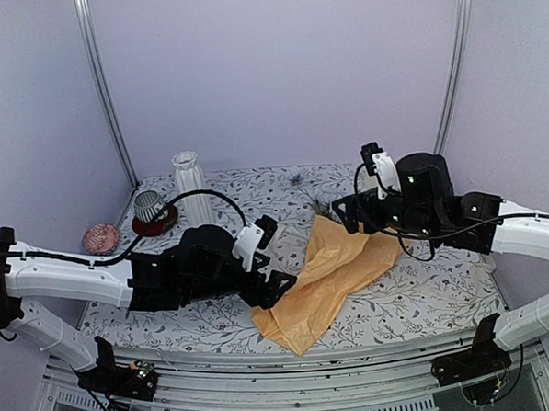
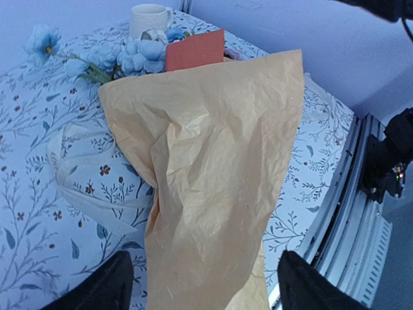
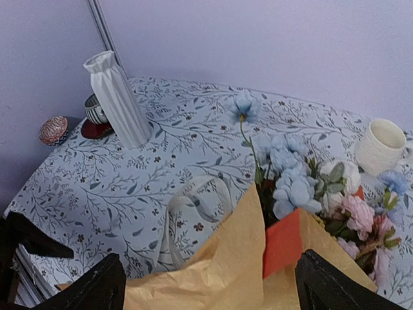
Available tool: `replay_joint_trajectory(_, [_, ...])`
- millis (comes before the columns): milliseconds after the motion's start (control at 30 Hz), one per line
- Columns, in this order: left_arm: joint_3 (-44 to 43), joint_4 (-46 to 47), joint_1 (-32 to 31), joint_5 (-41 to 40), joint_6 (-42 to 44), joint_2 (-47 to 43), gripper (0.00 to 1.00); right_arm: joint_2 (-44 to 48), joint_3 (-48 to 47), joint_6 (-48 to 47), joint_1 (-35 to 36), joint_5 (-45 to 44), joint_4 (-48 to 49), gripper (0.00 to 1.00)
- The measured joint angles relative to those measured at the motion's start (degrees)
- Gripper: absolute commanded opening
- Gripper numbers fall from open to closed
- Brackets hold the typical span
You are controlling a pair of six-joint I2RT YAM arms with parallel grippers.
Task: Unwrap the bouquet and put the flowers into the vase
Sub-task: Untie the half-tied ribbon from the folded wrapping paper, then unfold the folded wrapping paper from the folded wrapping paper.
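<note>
Bouquet (image 1: 329,276) shows mostly paper (image 1: 303,310) overhead; wrist views reveal flowers (image 3: 293,187).

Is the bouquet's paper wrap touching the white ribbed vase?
Apart. The right wrist view shows bare flowered tablecloth between the vase and the bouquet.

Pale lilac walls (image 1: 276,67) enclose the back and sides, with a slim metal post (image 1: 106,95) rising at each rear corner. A white tablecloth (image 1: 427,299) printed with leafy sprigs spreads below, with a grey metal rail (image 1: 293,389) along the near edge. The light is soft and even.
</note>
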State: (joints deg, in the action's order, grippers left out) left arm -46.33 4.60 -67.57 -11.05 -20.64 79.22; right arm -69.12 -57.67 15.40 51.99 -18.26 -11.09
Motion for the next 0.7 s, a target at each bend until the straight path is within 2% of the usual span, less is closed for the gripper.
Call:
replay_joint_trajectory(67, [-1.1, -0.1, -0.1, 0.1, 0.6, 0.5, 0.89, 3.2, 3.7, 1.4, 0.0, -1.2, -1.2, 0.94])
replay_joint_trajectory(133, [-2.4, -0.7, -0.2, 0.1, 1.2, 1.3, 0.98, 6.3, 7.0, 2.9, 0.0, -2.5, -1.9, 0.95])
replay_joint_trajectory(433, [-11.0, -4.4, -1.8, 0.7, 2.5, 8.8, 0.98, 12.5, 17.5, 11.9, -1.0, -10.3, -4.5, 0.95])
replay_joint_trajectory(700, [-21.9, -9.9, -4.0, -0.4, 3.4, 18.3, 0.98, 15.7, 23.9, 16.4, -3.8, -10.7, -3.3, 0.95])
